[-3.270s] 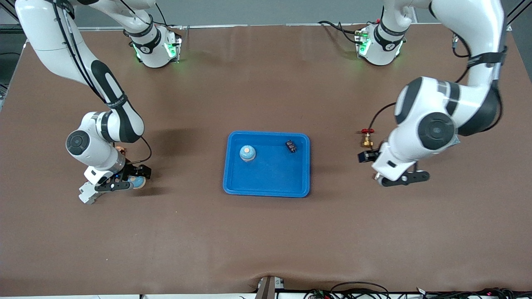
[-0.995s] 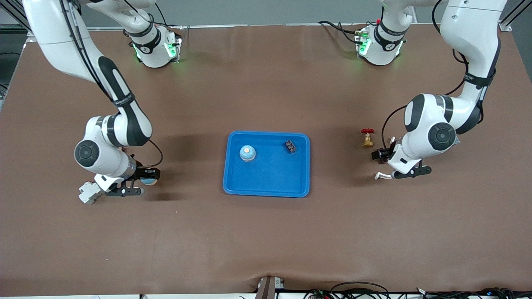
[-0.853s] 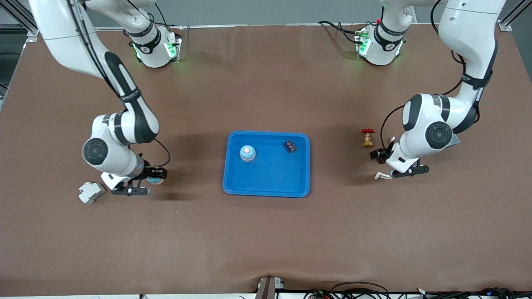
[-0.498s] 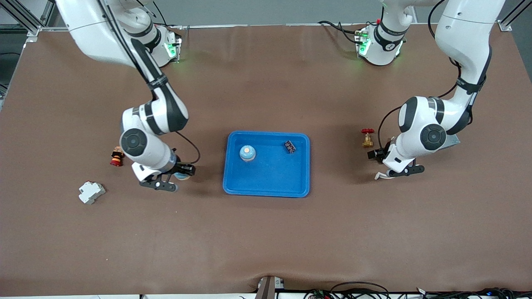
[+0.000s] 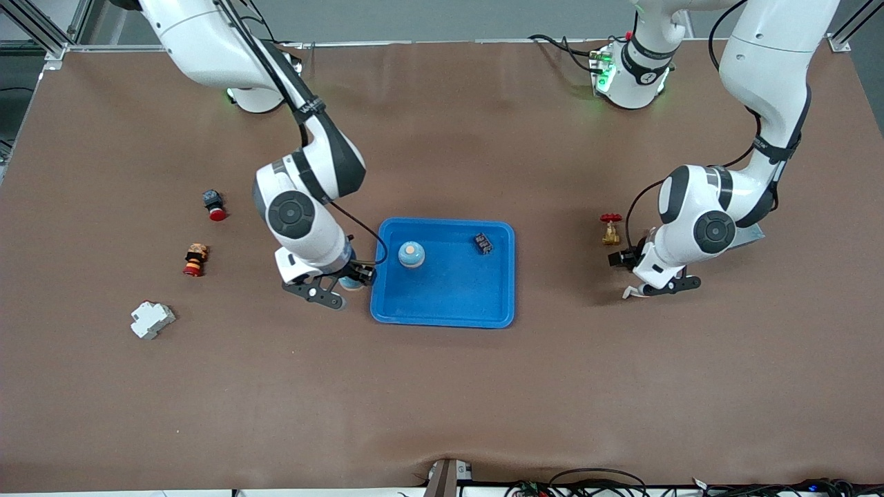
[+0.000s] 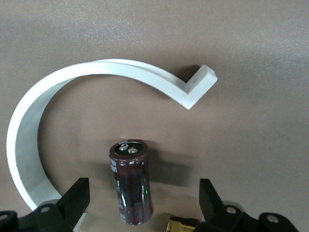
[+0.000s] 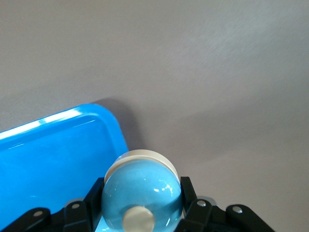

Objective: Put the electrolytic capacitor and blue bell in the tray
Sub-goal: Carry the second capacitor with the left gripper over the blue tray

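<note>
Brown tabletop carries the blue tray (image 5: pixel 442 304). Right tool (image 5: pixel 343 284) grips a blue bell (image 7: pixel 142 191) by its slippery dome at the tray's edge. Left tool (image 6: pixel 145 205), wide open, straddles the capacitor lying on its side; it looks light and rigid, so its sides suit gripping.

bell (image 5: pixel 411 254) in tray (image 5: pixel 442 304); capacitor (image 6: pixel 131 181) beside curved strip (image 6: pixel 29 121)

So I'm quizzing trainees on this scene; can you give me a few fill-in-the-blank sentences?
1. The right tool is shut on a glossy light-blue ____.
2. A second domed blue bell already sits in the shallow bright-blue plastic ____.
3. The left tool is ____ around the dark brown cylindrical capacitor.

Missing: bell; tray; open
</note>
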{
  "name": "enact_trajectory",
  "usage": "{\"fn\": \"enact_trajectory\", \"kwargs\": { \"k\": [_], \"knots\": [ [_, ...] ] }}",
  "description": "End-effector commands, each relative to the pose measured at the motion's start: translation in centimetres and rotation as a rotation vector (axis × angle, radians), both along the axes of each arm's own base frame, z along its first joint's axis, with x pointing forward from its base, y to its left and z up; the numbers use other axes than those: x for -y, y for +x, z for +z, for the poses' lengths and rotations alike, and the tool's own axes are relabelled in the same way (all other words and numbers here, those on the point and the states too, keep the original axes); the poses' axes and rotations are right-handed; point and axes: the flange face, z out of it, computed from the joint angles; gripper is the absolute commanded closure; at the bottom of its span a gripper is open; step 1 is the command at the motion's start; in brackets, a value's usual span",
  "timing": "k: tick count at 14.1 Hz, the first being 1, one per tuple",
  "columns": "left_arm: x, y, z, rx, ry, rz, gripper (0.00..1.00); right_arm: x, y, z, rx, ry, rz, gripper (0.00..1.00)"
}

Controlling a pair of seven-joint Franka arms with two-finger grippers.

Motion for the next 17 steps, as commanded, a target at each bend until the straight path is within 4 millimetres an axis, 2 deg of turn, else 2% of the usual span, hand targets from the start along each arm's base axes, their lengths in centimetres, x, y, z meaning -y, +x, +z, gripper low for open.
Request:
{"fn": "enact_trajectory", "kwargs": {
  "k": [1, 3, 7, 10, 12, 13, 17],
  "knots": [
    [0.0, -0.4, -0.1, 0.004, -0.008, 0.023, 0.00, -2.6, 0.8, -1.1, 0.002, -0.006, -0.053, 1.00],
    [0.0, -0.5, -0.2, 0.001, -0.007, 0.024, 0.00, -4.2, 0.7, -1.7, 0.004, -0.001, -0.074, 1.00],
    [-0.1, -0.4, 0.0, 0.004, -0.007, 0.026, 0.37, -5.5, 0.9, -3.3, 0.005, 0.003, -0.113, 1.00],
    [0.0, -0.4, 0.1, 0.007, -0.008, 0.026, 0.60, -6.9, 1.1, -4.8, 0.010, 0.004, -0.124, 1.00],
    [-0.1, -0.2, 0.5, 0.013, -0.008, 0.027, 0.84, -7.4, 1.6, -5.7, 0.020, 0.012, -0.146, 1.00],
    [0.0, -0.1, 0.6, 0.014, -0.008, 0.026, 0.93, -8.1, 1.3, -5.9, 0.023, 0.015, -0.148, 1.00],
    [0.3, 1.7, 3.0, 0.003, -0.005, 0.020, 1.00, -8.3, 1.2, -6.7, 0.021, 0.012, -0.152, 1.00]
  ]
}}
